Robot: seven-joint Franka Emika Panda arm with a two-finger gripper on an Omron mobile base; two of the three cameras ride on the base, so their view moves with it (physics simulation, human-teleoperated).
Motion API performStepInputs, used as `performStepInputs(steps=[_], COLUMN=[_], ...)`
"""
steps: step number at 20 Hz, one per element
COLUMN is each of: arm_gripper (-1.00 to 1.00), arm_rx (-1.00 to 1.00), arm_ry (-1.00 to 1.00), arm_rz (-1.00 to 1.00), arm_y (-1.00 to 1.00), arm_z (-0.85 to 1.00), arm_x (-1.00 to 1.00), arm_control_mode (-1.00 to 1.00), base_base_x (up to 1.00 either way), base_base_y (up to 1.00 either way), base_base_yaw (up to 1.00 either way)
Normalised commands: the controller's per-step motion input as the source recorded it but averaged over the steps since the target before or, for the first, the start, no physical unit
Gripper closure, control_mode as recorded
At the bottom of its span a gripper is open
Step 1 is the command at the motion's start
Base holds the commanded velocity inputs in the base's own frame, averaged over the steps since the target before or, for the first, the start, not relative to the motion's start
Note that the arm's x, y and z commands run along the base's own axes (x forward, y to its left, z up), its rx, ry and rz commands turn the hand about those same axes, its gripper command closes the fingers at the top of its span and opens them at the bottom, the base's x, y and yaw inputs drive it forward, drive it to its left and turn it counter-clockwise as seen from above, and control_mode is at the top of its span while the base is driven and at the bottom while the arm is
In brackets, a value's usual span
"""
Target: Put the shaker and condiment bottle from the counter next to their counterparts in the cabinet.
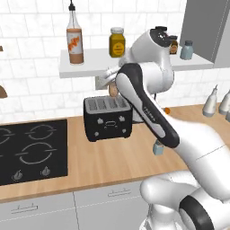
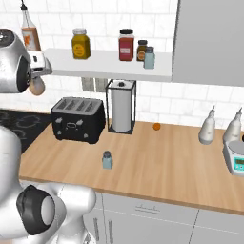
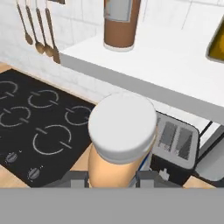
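Observation:
My gripper (image 3: 111,177) is shut on the condiment bottle (image 3: 120,140), a stubby orange bottle with a light cap. It hangs just below the front edge of the cabinet shelf (image 3: 166,74), above the toaster (image 1: 108,117). The held bottle (image 1: 113,90) (image 2: 37,86) is lower than and to the right of the tall orange-labelled counterpart bottle (image 1: 75,42) (image 2: 29,33). The blue-grey shaker (image 2: 107,160) (image 1: 157,147) stands free on the counter (image 2: 167,167), in front of the toaster. Its counterpart shaker (image 2: 149,58) (image 1: 187,50) sits at the right end of the shelf, by the grey door panel (image 2: 209,40).
A yellow jar (image 2: 81,44), a red jar (image 2: 126,45) and a dark jar (image 2: 141,50) share the shelf. A paper-towel holder (image 2: 121,107), two pale spray bottles (image 2: 208,126) and a scale (image 2: 236,159) stand on the counter. The black hob (image 1: 31,150) lies left; utensils (image 3: 37,30) hang on the wall.

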Motion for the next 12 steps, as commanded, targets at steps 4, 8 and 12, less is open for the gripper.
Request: performStepInputs(steps=[4, 8, 12], arm_gripper=[1.0, 1.0, 1.0], arm_rx=[-0.01, -0.1, -0.1], arm_ry=[0.0, 0.01, 0.04], arm_rz=[0.24, 0.17, 0.18], arm_y=[-0.03, 0.0, -0.07], arm_z=[0.76, 0.55, 0.49], arm_x=[0.17, 0.14, 0.22], arm_control_mode=[-1.0, -1.0, -1.0], base_base_x=[0.0, 0.0, 0.0], base_base_y=[0.0, 0.0, 0.0], base_base_yaw=[0.0, 0.0, 0.0])
